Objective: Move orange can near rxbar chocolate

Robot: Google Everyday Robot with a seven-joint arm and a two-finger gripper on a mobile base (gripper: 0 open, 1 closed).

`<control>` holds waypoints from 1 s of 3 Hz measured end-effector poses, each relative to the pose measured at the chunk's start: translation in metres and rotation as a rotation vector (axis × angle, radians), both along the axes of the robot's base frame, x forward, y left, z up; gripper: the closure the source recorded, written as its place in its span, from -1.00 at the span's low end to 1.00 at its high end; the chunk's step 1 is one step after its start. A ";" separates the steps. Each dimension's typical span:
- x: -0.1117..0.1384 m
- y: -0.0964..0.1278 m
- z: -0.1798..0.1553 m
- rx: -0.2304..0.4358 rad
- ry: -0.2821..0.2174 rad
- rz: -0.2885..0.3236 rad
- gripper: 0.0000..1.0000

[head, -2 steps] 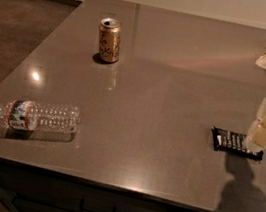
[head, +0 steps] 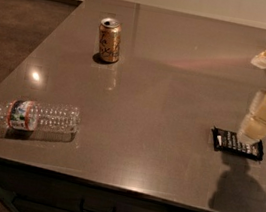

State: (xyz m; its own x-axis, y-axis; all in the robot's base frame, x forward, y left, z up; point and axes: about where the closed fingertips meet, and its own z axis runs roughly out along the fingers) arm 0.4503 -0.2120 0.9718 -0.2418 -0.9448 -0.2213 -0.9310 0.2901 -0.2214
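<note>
The can (head: pixel 109 40) stands upright at 11 o'clock on the table (head: pixel 173 104). The bar (head: pixel 237 144) lies flat at 4 o'clock, well apart from the can. The gripper (head: pixel 255 129) hangs at 3 o'clock, just above the bar; it is open. The bottle (head: pixel 32 115) lies on its side at 8 o'clock.

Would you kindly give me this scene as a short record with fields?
surface: grey-brown smooth tabletop
to move: small orange-gold aluminium drink can, upright, far left
goal: flat black rectangular wrapper with white lettering, lying flat, near right
other: clear plastic water bottle, on its side, near left
robot: cream claw at right, above the wrapper, away from the can
status: can not yet beside wrapper
</note>
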 end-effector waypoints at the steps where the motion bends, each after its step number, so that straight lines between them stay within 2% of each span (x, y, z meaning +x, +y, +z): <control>1: 0.031 0.015 -0.009 0.066 0.013 -0.015 -1.00; 2: 0.061 0.043 -0.010 0.139 -0.008 -0.014 -1.00; 3: 0.092 0.072 -0.008 0.221 -0.055 -0.048 -1.00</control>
State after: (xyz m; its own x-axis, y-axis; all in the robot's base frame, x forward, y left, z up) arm 0.5424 -0.1400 0.9639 -0.2670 -0.8598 -0.4352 -0.9034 0.3806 -0.1977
